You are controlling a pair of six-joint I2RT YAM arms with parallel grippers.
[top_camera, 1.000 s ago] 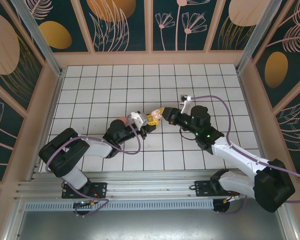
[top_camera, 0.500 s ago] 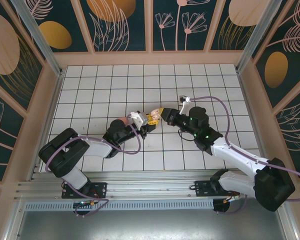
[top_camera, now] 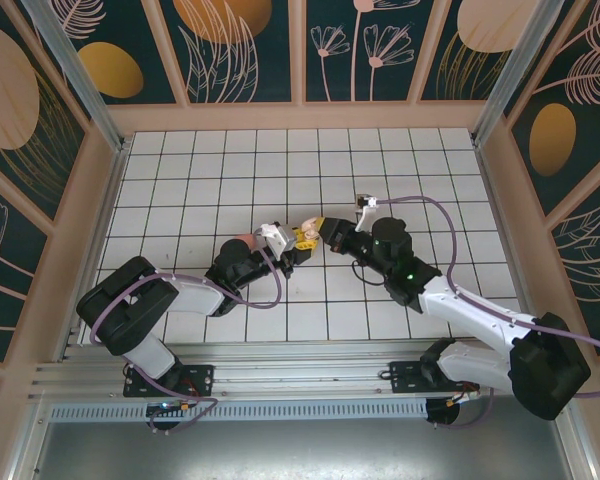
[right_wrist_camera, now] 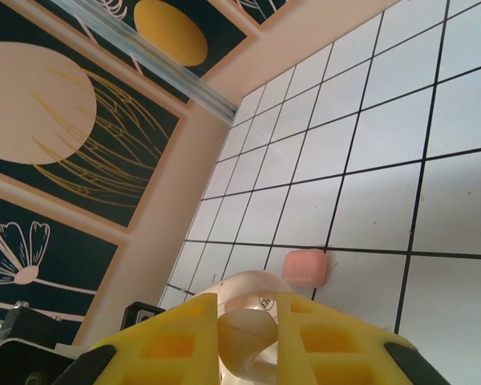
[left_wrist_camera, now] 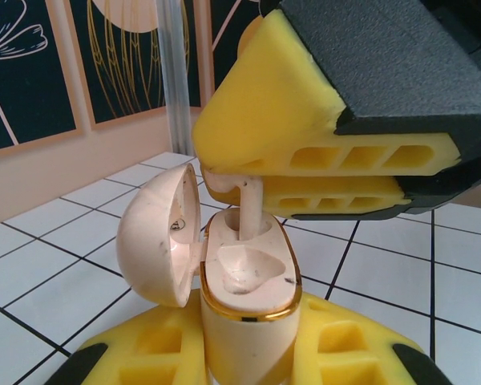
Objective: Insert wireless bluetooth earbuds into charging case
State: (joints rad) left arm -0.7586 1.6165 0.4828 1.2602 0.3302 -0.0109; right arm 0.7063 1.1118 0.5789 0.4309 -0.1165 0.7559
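Compared with a second back, the right arm is sitting a touch further left, so its gripper (right_wrist_camera: 245, 337) is now crowding right up against the left one. The left arm isn't looking any different.

The left gripper (left_wrist_camera: 244, 365) is clamping the pale case (left_wrist_camera: 224, 329) upright, near the middle of the tiled table (top_camera: 200, 180). The lid (left_wrist_camera: 156, 241) is hanging open to the left. The right gripper is coming in from the right and pinching the beige earbud (left_wrist_camera: 250, 210) by its head. The stem is pointing down into the far pocket of the case, and I'm guessing it's only partway in. A small pink rounded thing (right_wrist_camera: 305, 267) is lying on a tile just left of the action. I can't tell if it's a bud or another case.

Stuff I'm worrying about from here:
- The stem is looking slightly off from the pocket's line, so pushing down could be jamming it on the gold rim.
- A hard push could be tipping the case in the left fingers, since they're only gripping the lower body.
- The fat yellow fingers are hanging right over the opening, so they could bump the lid.
- Letting go too soon could leave the bud perching there and rolling off onto the tiles.
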